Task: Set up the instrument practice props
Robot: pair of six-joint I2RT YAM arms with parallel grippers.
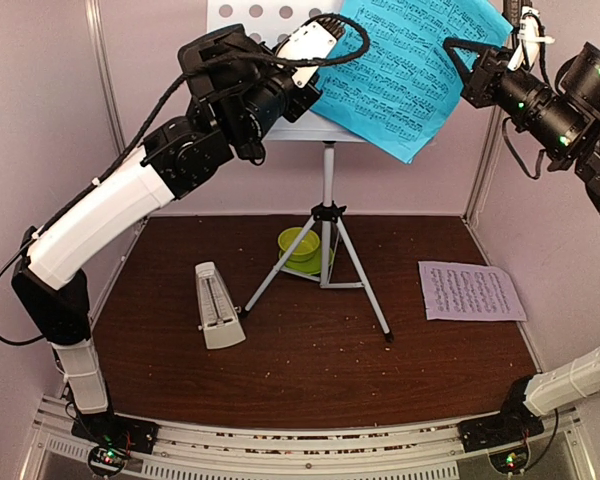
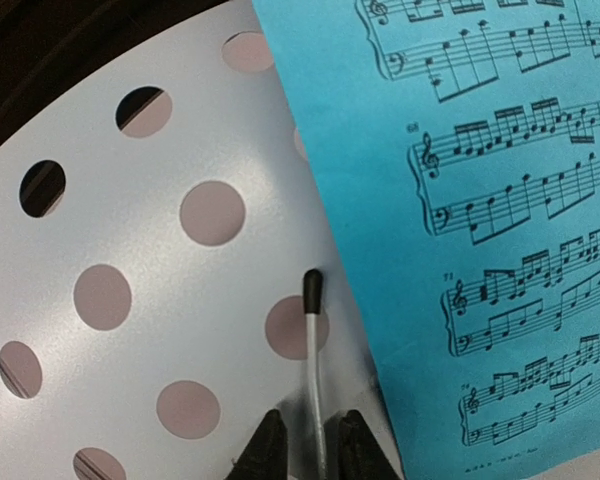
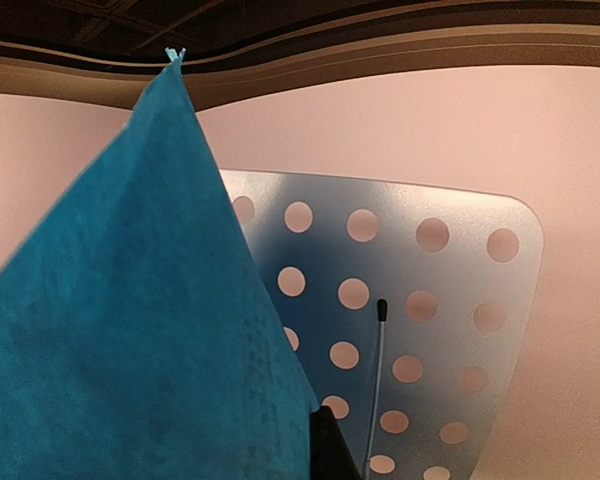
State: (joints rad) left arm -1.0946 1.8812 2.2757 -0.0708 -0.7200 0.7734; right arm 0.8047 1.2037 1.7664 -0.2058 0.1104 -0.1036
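Top view, stand: the music stand (image 1: 327, 180) is standing upright on its tripod mid-table (image 1: 160, 370), with its perforated desk up at the frame's top edge.
Top view, blue sheet: the blue sheet (image 1: 405, 75) is hanging tilted across the desk's right part and is not yet sitting square on the ledge.
Top view, right gripper: the right gripper (image 1: 458, 62) is pinching the blue sheet at its upper right edge, jaws closed on the paper.
Top view, left gripper: the left gripper (image 1: 315, 40) is reaching in at the desk's upper middle, just beside the sheet's left edge.
Top view, progress: the pink sheet (image 1: 470, 290) is lying flat right of the tripod and the metronome (image 1: 218, 305) is sitting left of it (I cannot tell whether its cover is on). Only 1 of 2 sheets is going up, so I judge the task to be about midway.
Top view, surroundings: the green bowl (image 1: 300, 245) is sitting between the tripod legs, well apart from both arms and blocking nothing.
Left wrist: the fingers (image 2: 268, 452) are standing narrowly apart on either side of the wire page holder (image 2: 315, 370), gripping nothing visible. The sheet's edge is lying just right of the wire, not tucked under it.
Right wrist: the blue sheet is filling the near left, and the desk behind it is showing bare around the wire.
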